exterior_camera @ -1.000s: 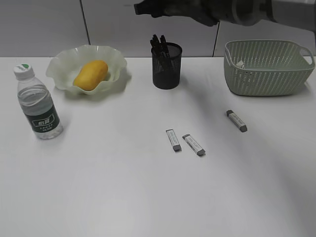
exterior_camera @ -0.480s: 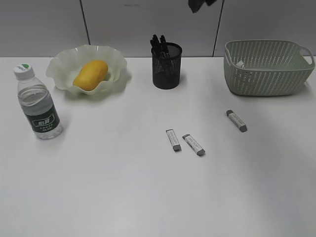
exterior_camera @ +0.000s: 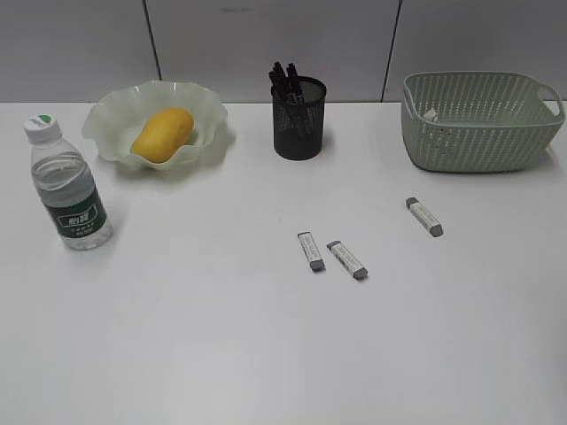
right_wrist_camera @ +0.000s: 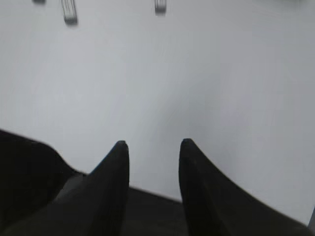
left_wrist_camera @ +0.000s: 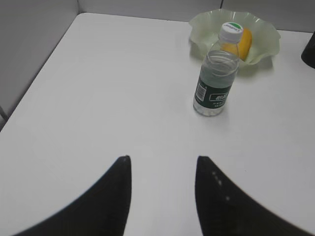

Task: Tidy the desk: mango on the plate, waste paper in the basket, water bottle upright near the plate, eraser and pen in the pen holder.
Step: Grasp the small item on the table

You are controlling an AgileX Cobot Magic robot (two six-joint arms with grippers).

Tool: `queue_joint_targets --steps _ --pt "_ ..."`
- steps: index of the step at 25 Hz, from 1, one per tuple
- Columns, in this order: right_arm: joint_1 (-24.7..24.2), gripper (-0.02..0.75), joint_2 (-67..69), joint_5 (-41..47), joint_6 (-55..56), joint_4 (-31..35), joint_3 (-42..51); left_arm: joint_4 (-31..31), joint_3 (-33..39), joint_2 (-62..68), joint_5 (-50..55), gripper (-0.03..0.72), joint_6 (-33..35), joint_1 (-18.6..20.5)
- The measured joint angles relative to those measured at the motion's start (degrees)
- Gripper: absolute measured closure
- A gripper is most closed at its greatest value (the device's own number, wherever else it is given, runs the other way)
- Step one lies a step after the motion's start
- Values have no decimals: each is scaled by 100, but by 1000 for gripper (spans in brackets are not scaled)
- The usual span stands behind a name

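**Three erasers left on the bench, both tools spread and empty**

Most of the tidying looked done. The mango (exterior_camera: 163, 134) lay in the plate (exterior_camera: 205, 111), the water bottle (exterior_camera: 69, 184) stood upright on the bench (exterior_camera: 221, 336) just beside that plate, the pens (exterior_camera: 285, 80) stood in the pen holder (exterior_camera: 299, 119), and a scrap of waste paper (exterior_camera: 431, 115) showed inside the basket (exterior_camera: 478, 124). What remained were three erasers: the left eraser (exterior_camera: 311, 251) and the middle eraser (exterior_camera: 347, 259) close together, and the right eraser (exterior_camera: 424, 216) apart, nearer the basket.

Neither arm showed in the exterior view. The left tool (left_wrist_camera: 162, 164) was spread with nothing between its fingers, looking toward the bottle. The right tool (right_wrist_camera: 151, 147) was likewise spread and empty above bare bench, with three erasers at the top edge of its blurred view.

The step in hand appeared to be an eraser pickup, probably by the right arm. Done well, the fingers would close across the eraser's narrow width, taking the lone one first. At the holder, release should come above the opening, clear of the pens.
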Motion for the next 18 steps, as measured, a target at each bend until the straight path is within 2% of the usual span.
queue_joint_targets --steps 2,6,12,18 --pt "0 448 -1111 0 190 76 1114 -11 0 168 0 367 50 0" --pt "0 448 -3389 125 314 242 2233 -208 0 868 -32 368 388 0" --pt "0 448 -5930 161 326 298 2550 -957 -184 2060 -369 365 1289 -77" --pt "0 448 -6195 50 242 173 2611 -1869 -718 3823 -981 331 1760 -430"
